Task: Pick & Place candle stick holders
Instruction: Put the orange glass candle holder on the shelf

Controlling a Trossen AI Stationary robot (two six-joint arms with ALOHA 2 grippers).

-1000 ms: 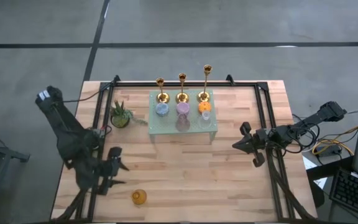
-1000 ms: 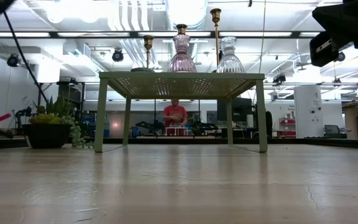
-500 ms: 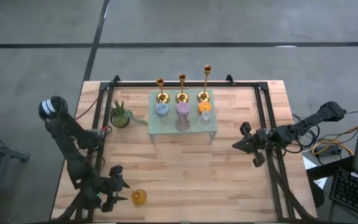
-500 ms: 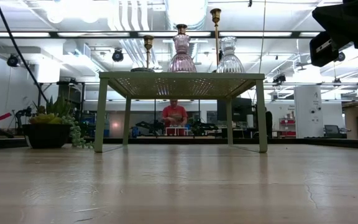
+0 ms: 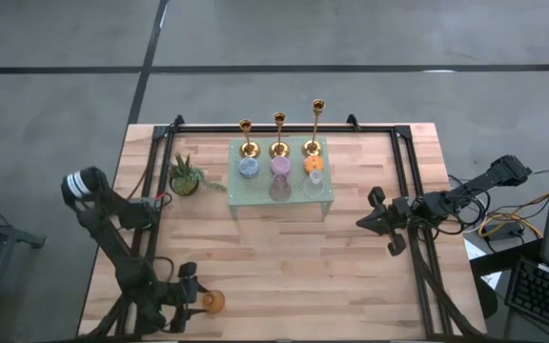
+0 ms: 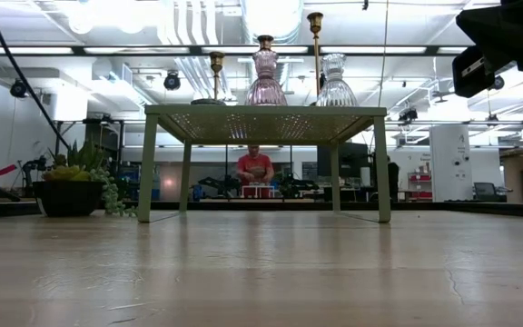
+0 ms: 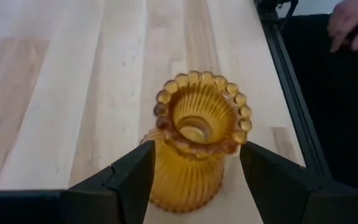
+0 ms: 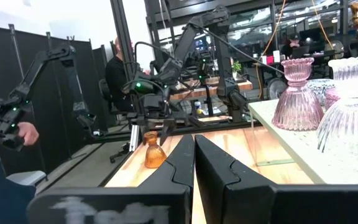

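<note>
One amber holder (image 7: 197, 140) stands upright near the front left edge of the table (image 5: 284, 257), well apart from the rest of the set, and it sits right between my left fingers (image 7: 129, 180). It is ribbed glass with a beaded rim flaring over a narrower neck and a fuller body below. I judge it rigid, fairly light, slick and breakable, so no hard squeeze. The ribs should give my pads some bite. Best hold looks like the body just under the neck, low enough that the flare cannot slip down through the grip.

My left gripper (image 7: 194, 186) is level with that body now, jaws apart, one finger either side. Whether the pads already touch the glass I cannot tell; the gaps look thin. From above, the left gripper (image 5: 187, 291) lies just beside the holder (image 5: 213, 302), coming at it from the table's left.

Farther back, the green mat stand (image 5: 281, 202) carries the others: three gold candlesticks (image 5: 279, 135) along the rear, squat glass pieces in front of them, a pink one (image 6: 265, 77) and a clear one (image 6: 335, 82) nearest the front edge. A potted plant (image 5: 185, 175) sits left of the stand.

My right gripper (image 5: 365, 223) hangs out over the table's right side, fingers pressed together on nothing.
</note>
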